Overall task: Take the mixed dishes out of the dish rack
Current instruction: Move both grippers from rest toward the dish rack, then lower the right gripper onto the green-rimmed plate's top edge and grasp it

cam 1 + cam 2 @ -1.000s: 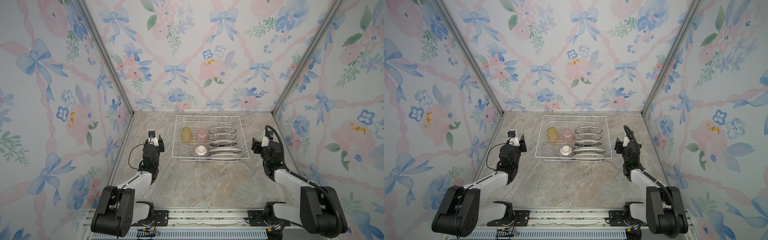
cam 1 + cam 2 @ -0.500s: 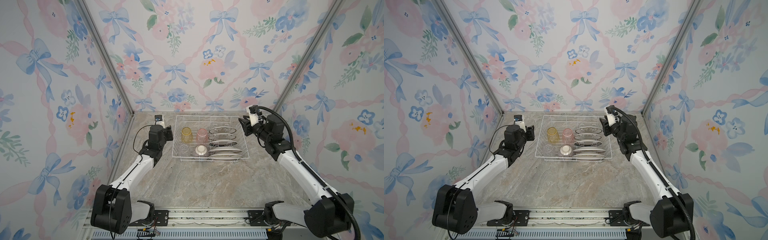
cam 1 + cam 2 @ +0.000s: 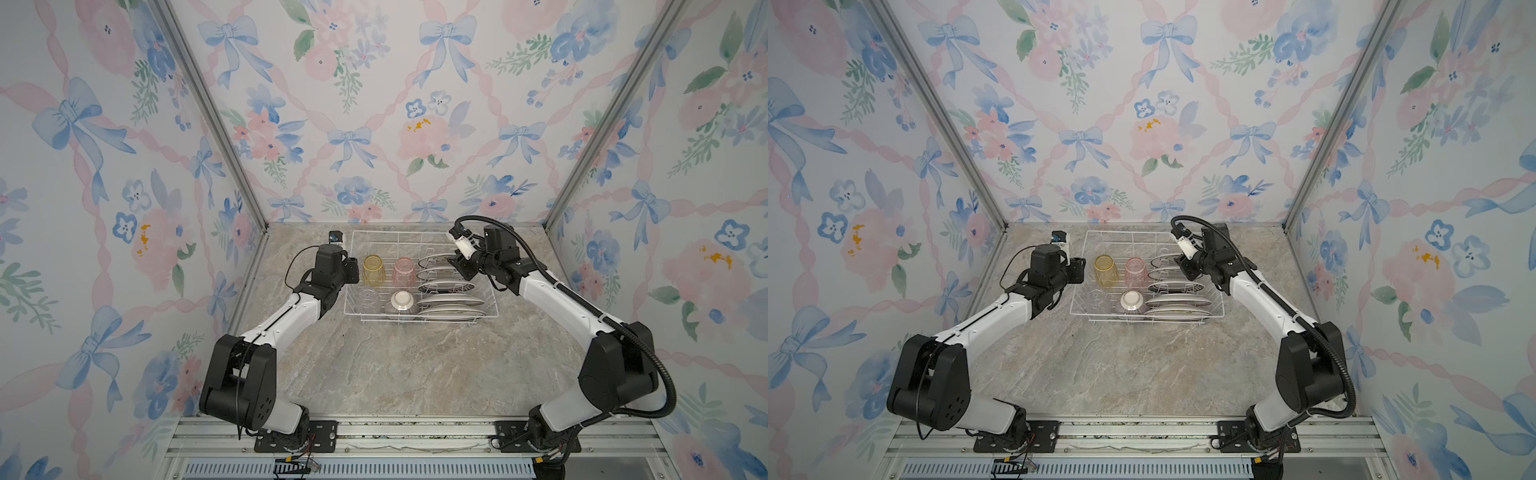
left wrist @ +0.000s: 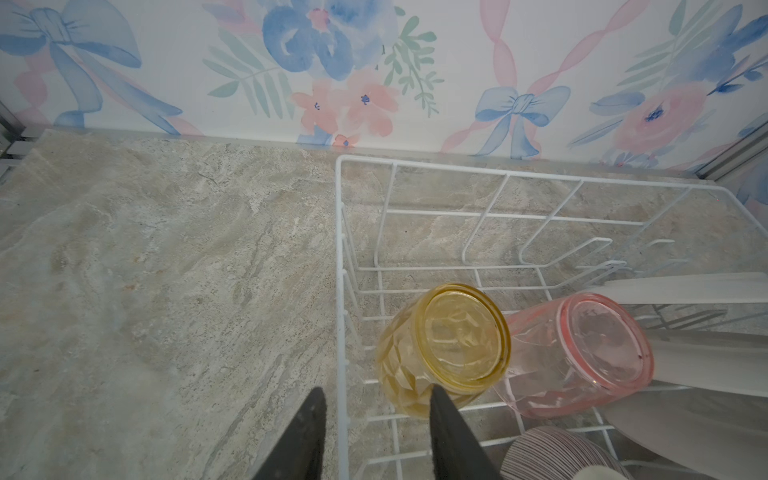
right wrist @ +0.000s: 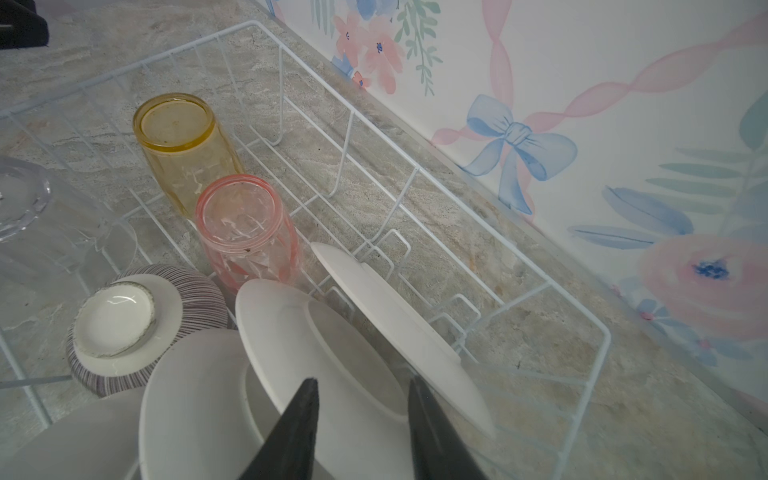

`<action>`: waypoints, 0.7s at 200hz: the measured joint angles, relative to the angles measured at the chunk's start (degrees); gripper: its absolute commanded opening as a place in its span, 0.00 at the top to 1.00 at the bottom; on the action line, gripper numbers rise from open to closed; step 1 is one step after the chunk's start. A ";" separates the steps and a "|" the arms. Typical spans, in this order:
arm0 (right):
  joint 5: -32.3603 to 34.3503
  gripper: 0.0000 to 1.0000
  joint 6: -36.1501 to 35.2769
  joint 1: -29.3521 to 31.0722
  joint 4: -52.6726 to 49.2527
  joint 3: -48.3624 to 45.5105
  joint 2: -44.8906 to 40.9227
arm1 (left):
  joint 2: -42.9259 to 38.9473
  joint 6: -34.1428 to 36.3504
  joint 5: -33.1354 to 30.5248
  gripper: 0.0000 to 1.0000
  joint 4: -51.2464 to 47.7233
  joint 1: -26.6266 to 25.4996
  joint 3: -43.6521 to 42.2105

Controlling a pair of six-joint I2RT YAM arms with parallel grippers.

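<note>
Five round white plates [image 3: 450, 300] stand on edge in the prong slots along the right half of the large white wire dish rack [image 3: 399, 245]. The rack sits at the far end of the marbled grey tabletop [image 3: 395, 374], near the flowered back wall [image 3: 374, 124]. In the rack's left half, a yellow translucent tumbler [image 3: 372, 270] and a pink translucent tumbler [image 3: 404, 271] stand upside down just beside each other at the back. In front of them are a clear tumbler [image 3: 368, 298] and a small ribbed purplish bowl [image 3: 401, 302], both upturned, the bowl's pale foot facing up. The left gripper [image 4: 376, 388] hangs at the rack's left wall, jaws partly apart and empty, with one finger outside the wire and the other inside by the yellow tumbler. I cannot tell whether that finger touches it. The right gripper [image 5: 363, 378] hovers over the two rearmost plates, jaws moderately apart with a plate's back showing in the gap, pinching nothing that I can see.
</note>
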 measured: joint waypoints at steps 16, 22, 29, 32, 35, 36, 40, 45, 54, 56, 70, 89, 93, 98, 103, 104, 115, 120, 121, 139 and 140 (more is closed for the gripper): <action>0.44 0.61 -0.87 0.04 -0.42 1.27 0.87 | 0.00 0.00 0.11 0.58 -0.15 0.00 0.02; 0.68 0.61 -1.38 0.04 -0.68 1.75 1.29 | 0.00 0.00 0.22 0.58 -0.22 0.00 0.02; 0.92 0.61 -1.92 0.09 -0.94 2.21 1.79 | 0.00 0.00 0.24 0.58 -0.28 0.00 0.02; 1.16 0.61 -2.23 0.11 -1.20 2.47 2.08 | 0.00 0.00 0.26 0.58 -0.33 0.00 0.02; 1.31 0.61 -2.47 0.13 -1.42 2.69 2.29 | 0.00 0.00 0.28 0.58 -0.35 0.00 0.02; 1.38 0.61 -2.51 0.13 -1.49 2.73 2.34 | 0.00 0.00 0.28 0.58 -0.37 0.00 0.02; 1.66 0.61 -2.99 0.15 -1.81 3.02 2.64 | 0.00 0.00 0.37 0.58 -0.37 0.00 0.02; 1.95 0.61 -3.45 0.20 -2.36 3.41 3.10 | 0.00 0.00 0.42 0.58 -0.37 0.00 0.02; 2.47 0.61 -4.31 0.28 -3.15 4.13 3.85 | 0.00 0.00 0.44 0.58 -0.37 0.00 0.02; 2.62 0.62 -4.48 0.33 -3.37 4.31 4.02 | 0.00 0.00 0.42 0.58 -0.37 0.00 0.02; 3.26 0.62 -5.70 0.48 -4.55 5.46 5.31 | 0.00 0.00 0.42 0.58 -0.37 0.00 0.02; 4.17 0.62 -6.93 0.52 -5.90 6.19 6.36 | 0.00 0.00 0.44 0.58 -0.37 0.00 0.02; 4.28 0.62 -7.32 0.52 -6.10 6.29 6.56 | 0.00 -0.02 0.42 0.58 -0.37 0.00 0.02; 4.37 0.62 -7.54 0.52 -6.27 6.51 6.75 | 0.00 0.00 0.42 0.57 -0.37 0.00 0.02; 4.55 0.62 -7.80 0.52 -6.45 6.84 6.88 | 0.00 -0.02 0.44 0.58 -0.35 0.00 0.02; 4.59 0.62 -7.91 0.52 -6.51 6.95 6.97 | 0.00 -0.02 0.44 0.58 -0.35 0.00 0.02; 5.11 0.62 -8.39 0.55 -6.86 7.82 7.50 | 0.00 0.00 0.44 0.57 -0.35 0.00 0.02; 5.35 0.62 -8.66 0.57 -7.02 8.24 7.78 | 0.00 -0.02 0.44 0.57 -0.35 0.00 0.02; 5.44 0.62 -8.79 0.57 -7.06 8.35 7.87 | 0.00 0.00 0.44 0.57 -0.35 0.00 0.02; 5.99 0.64 -9.77 0.68 -7.54 9.55 9.01 | 0.00 0.00 0.44 0.57 -0.37 0.02 0.02; 5.99 0.64 -9.81 0.68 -7.54 9.60 9.05 | 0.02 0.00 0.44 0.57 -0.35 0.02 0.02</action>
